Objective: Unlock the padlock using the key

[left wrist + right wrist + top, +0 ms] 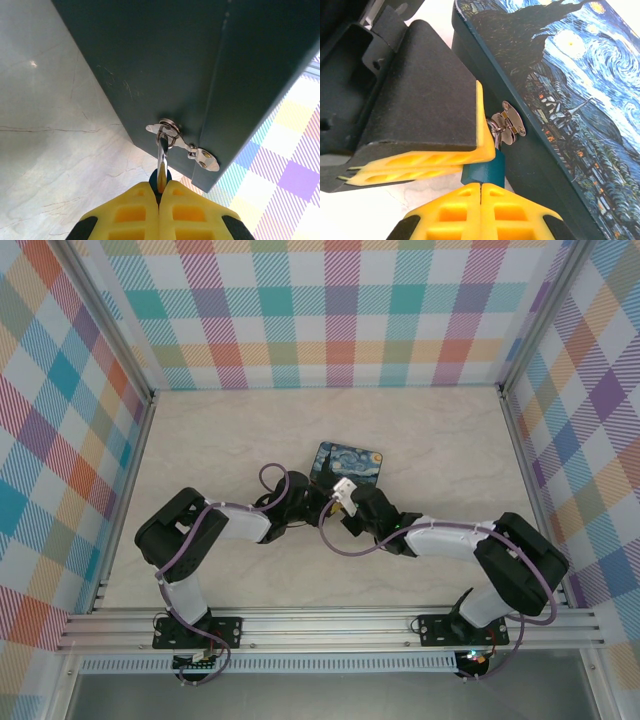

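The small teal padlock (pixel 482 171) hangs by its thin metal shackle (pixel 162 152) from the silver hasp (pixel 508 123) on the side of the Starry Night tin (pixel 570 75). My left gripper (pixel 161 184) is shut on the padlock, its yellow fingers (pixel 445 159) pressed over the lock's upper part. My right gripper (pixel 481 186) is shut, its fingertips right against the padlock's underside. The key is hidden, so I cannot tell whether anything lies between the right pads. From above, both grippers (pixel 325 502) meet at the tin's near edge.
The tin (pixel 350 462) lies near the middle of the pale marble table (pixel 440 450). Checked walls (pixel 340 310) close the table in at the back and both sides. A metal rail (pixel 330 625) runs along the near edge.
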Controlling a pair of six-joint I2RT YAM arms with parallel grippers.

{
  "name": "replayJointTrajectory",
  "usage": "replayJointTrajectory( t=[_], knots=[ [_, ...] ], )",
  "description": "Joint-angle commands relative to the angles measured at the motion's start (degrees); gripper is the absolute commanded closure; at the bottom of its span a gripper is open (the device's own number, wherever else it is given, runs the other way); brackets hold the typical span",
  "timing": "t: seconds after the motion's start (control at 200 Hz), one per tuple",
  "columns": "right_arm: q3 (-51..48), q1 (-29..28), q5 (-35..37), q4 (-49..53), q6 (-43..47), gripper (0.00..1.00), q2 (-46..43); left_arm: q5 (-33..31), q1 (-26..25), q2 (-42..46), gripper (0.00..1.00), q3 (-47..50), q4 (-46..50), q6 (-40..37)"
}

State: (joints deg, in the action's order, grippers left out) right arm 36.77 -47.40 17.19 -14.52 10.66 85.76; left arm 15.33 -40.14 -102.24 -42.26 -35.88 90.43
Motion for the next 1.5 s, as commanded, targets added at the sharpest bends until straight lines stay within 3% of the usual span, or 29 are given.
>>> replayJointTrajectory(
  t=[0.0, 0.065, 0.29, 0.44, 0.55, 0.635, 0.76, 0.975, 1.06, 1.32, 1.495],
  knots=[
    [-0.08, 0.09, -6.11, -2.05, -4.44, 1.00, -1.06, 1.55, 0.06, 1.75, 1.00, -0.28, -1.38, -0.34],
    [-0.03, 0.46, -7.73, -0.48, -4.50, 0.94, -2.07, 1.37, 0.06, 1.76, 1.00, -0.05, -1.08, -0.73],
    [-2.33, 3.71, -15.97, 4.99, -11.35, 0.56, -10.13, -0.06, 0.09, 2.49, 1.00, 0.46, 2.05, -5.44],
    [-4.19, 10.88, -24.52, 6.06, -19.44, 0.40, -16.88, -0.68, 0.07, 3.65, 1.00, 0.34, 7.04, -10.78],
    [-3.89, 17.58, -32.34, 7.15, -26.79, 0.37, -17.42, -1.59, 0.07, 4.51, 1.00, 0.19, 10.54, -15.53],
    [-2.32, 20.45, -34.27, 9.43, -30.34, 0.37, -15.32, -2.60, 0.11, 5.00, 1.00, -0.06, 13.64, -19.84],
    [-0.77, 21.07, -32.31, 10.95, -32.07, 0.38, -11.71, -4.71, 0.02, 4.91, 1.00, 0.05, 17.92, -24.77],
    [0.03, 21.38, -29.43, 8.79, -35.13, 0.37, -8.21, -4.17, 0.06, 1.68, 1.00, 0.80, 14.97, -25.37],
    [0.93, 21.55, -28.55, 9.58, -35.61, 0.34, -7.32, -4.68, -0.02, 1.00, 0.90, 0.78, 15.26, -25.90],
    [2.63, 22.41, -27.74, 11.31, -36.02, 0.28, -6.49, -4.97, 0.01, 1.72, 0.79, 0.71, 14.04, -28.17],
    [2.99, 23.97, -31.95, 9.80, -39.46, 0.14, -6.52, -5.94, 0.57, 6.00, 0.68, -0.50, 18.31, -31.20]
  ],
)
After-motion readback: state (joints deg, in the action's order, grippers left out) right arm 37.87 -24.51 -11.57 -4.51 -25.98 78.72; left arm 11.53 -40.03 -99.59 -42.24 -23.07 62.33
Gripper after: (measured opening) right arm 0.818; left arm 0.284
